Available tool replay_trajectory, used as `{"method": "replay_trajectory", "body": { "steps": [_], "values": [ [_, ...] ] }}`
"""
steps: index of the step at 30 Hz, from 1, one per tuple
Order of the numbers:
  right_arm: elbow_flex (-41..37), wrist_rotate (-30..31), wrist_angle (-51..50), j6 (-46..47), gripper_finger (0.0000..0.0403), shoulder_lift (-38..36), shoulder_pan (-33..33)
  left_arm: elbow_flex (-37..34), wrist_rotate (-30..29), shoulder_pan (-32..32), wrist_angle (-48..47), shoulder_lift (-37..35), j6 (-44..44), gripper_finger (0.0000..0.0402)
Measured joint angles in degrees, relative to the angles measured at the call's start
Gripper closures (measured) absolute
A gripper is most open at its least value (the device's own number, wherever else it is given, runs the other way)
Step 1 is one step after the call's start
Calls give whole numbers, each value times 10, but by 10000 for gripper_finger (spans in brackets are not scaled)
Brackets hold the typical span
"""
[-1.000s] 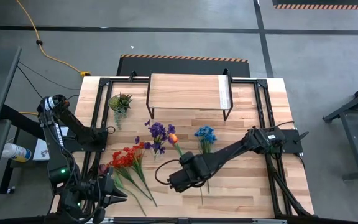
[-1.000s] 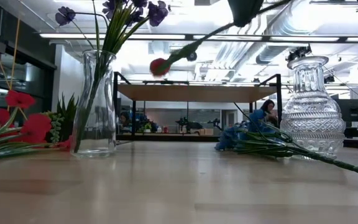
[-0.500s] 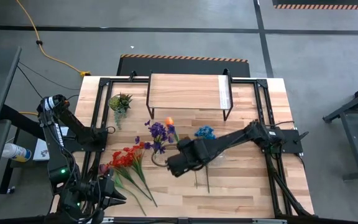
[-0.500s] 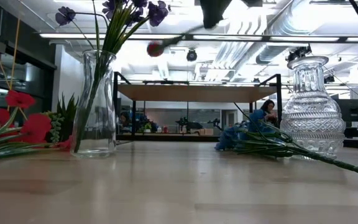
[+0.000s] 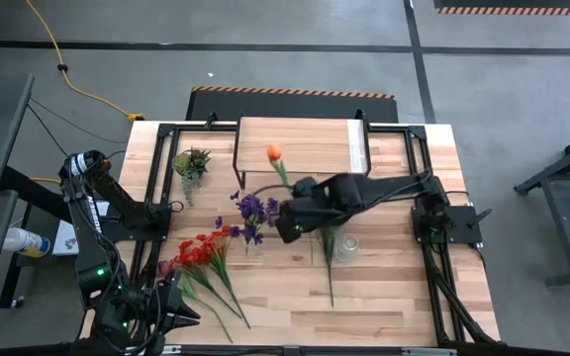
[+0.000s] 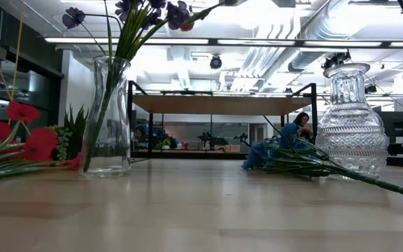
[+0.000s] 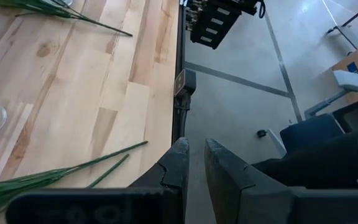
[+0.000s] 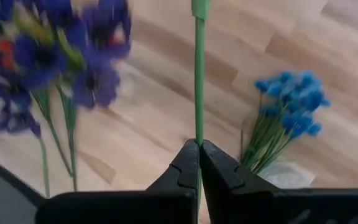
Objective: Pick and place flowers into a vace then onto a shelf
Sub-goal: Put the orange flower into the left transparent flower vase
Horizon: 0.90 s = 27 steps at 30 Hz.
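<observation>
While the left end effector (image 7: 193, 163) waits at the surface's (image 5: 394, 287) near left corner, far from the vase (image 6: 108, 115), its fingers stand slightly apart and hold nothing. Red flowers (image 5: 198, 249) lie just left of the vase, which holds purple flowers (image 5: 252, 211). Right of the vase, the right end effector (image 8: 199, 163) pinches the orange flower's (image 5: 274, 153) stem in the air. Blue flowers (image 6: 275, 155) lie further right, and the shelf (image 5: 299, 147) stands behind.
</observation>
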Motion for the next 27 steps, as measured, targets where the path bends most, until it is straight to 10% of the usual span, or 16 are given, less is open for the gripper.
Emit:
{"method": "replay_trajectory", "body": {
  "steps": [27],
  "values": [
    [0, 228, 32, -198, 403, -189, 29, 0, -131, 0, 52, 0, 0, 314]
  ]
}}
